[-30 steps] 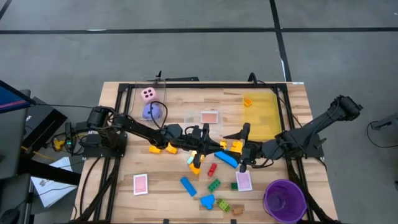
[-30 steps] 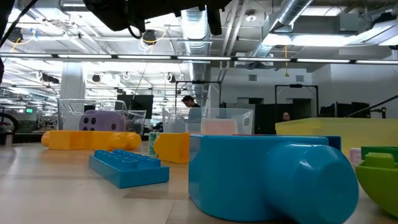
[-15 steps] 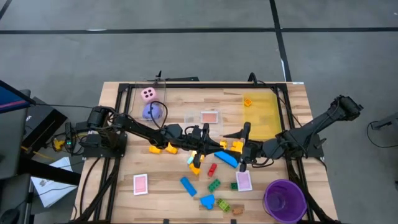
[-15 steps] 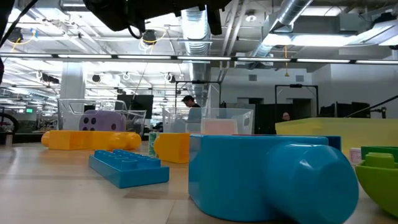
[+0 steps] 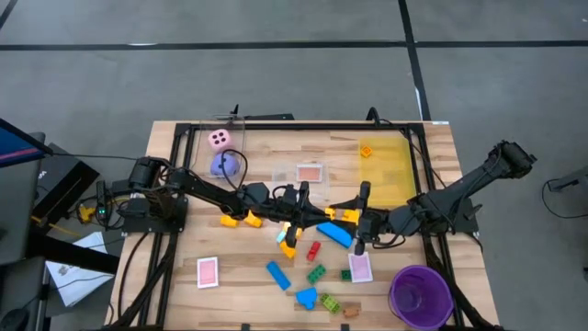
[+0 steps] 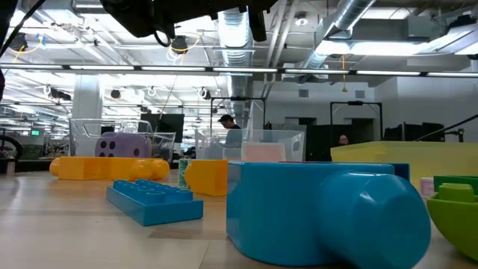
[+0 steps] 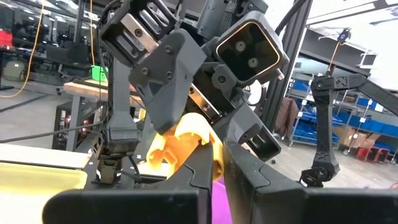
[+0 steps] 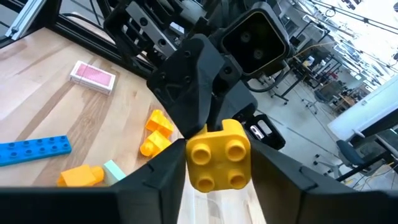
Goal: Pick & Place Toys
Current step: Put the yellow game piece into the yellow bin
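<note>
Right wrist view: a yellow brick (image 8: 218,155) is clamped between the right gripper (image 8: 214,171) fingers directly against the closed left gripper (image 7: 214,180), which also pinches it, apparently for a handover.

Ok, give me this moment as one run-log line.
phase: handover mid-table | left gripper: shut on yellow brick | right gripper: closing on same brick | yellow bin: one yellow piece inside

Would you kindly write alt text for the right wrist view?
The right gripper and the left gripper both pinch a yellow four-stud plastic brick above the wooden table, where a pink-backed card lies.
</note>
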Robot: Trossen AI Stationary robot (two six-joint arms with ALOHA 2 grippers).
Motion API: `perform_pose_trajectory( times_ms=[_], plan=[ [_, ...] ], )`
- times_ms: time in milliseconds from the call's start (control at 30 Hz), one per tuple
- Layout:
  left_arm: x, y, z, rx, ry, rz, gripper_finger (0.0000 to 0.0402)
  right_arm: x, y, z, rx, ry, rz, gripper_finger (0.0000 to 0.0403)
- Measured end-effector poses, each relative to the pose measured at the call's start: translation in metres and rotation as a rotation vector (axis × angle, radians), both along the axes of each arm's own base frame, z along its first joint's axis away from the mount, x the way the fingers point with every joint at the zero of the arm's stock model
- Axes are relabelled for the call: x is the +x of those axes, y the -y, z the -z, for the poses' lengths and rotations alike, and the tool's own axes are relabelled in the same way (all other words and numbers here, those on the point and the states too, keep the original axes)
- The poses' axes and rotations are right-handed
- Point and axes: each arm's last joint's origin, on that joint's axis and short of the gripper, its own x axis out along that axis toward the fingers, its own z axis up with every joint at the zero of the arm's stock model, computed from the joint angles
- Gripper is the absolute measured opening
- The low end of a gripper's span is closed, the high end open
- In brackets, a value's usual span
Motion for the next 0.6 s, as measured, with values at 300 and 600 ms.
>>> perform_pose_trajectory(
  times_ms=[300, 600],
  plan=[
    [-0.0001, -0.0001, -0.0004, 0.002, 0.004, -0.005, 0.0037, -0.0003, -0.0006, -0.0001, 0.001, 0.001, -0.002, 0.0149],
    [-0.0034, -0.0015, -0.0066, 0.011, -0.016, -0.015, 0.0110, -0.0050, -0.0055, 0.0013, -0.026, -0.007, 0.044, 0.0144]
  ],
)
